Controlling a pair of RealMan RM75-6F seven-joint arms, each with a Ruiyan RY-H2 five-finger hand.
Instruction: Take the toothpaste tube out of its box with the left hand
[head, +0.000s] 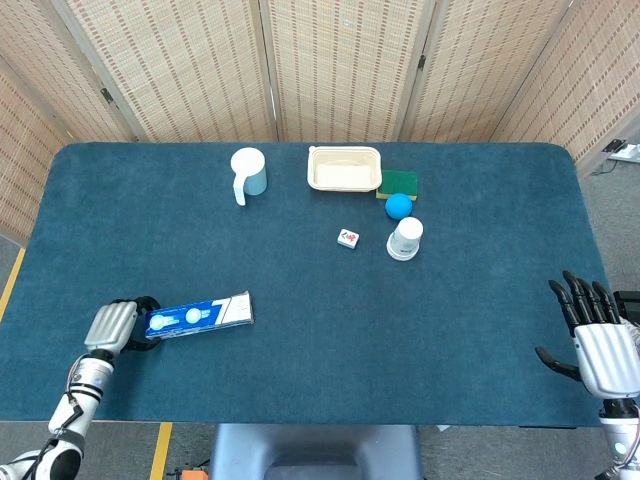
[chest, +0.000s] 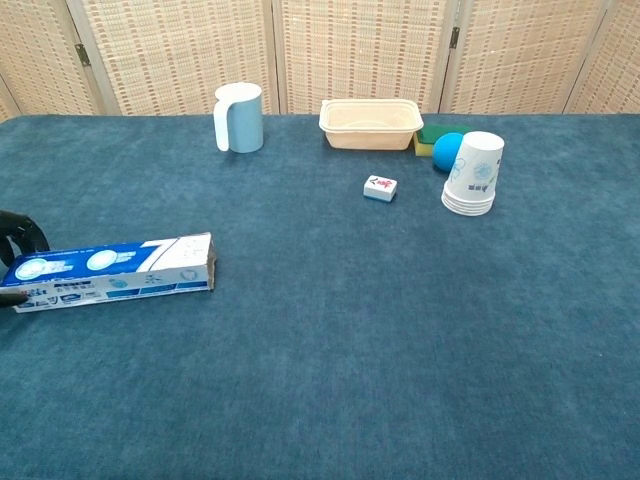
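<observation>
Containers are grouped at the far middle of the table (head: 300, 400): a cream tray (head: 345, 168) whose inside appears bare, a pale blue mug (head: 248, 172) with its handle toward the near side, and a stack of paper cups (head: 405, 239) set mouth-down. What lies inside the mug cannot be told. A green sponge (head: 400, 183) is seen just right of the tray, with a blue ball (head: 398, 206) just in front of it and the cups near the ball. A small white tile (head: 348, 238) is placed to the left of the cups.

The toothpaste box (head: 199, 316) is laid flat near the table's near left edge, its long axis running left to right and slightly tilted. Its right end is shown open in the chest view; the tube is not seen, so whether it is inside cannot be told.

The left hand (head: 113, 327) is placed at the box's left end, dark fingers (chest: 22, 232) curled around that end and touching it. The right hand (head: 598, 345) is held well apart at the near right edge, fingers spread and straight, nothing held.
</observation>
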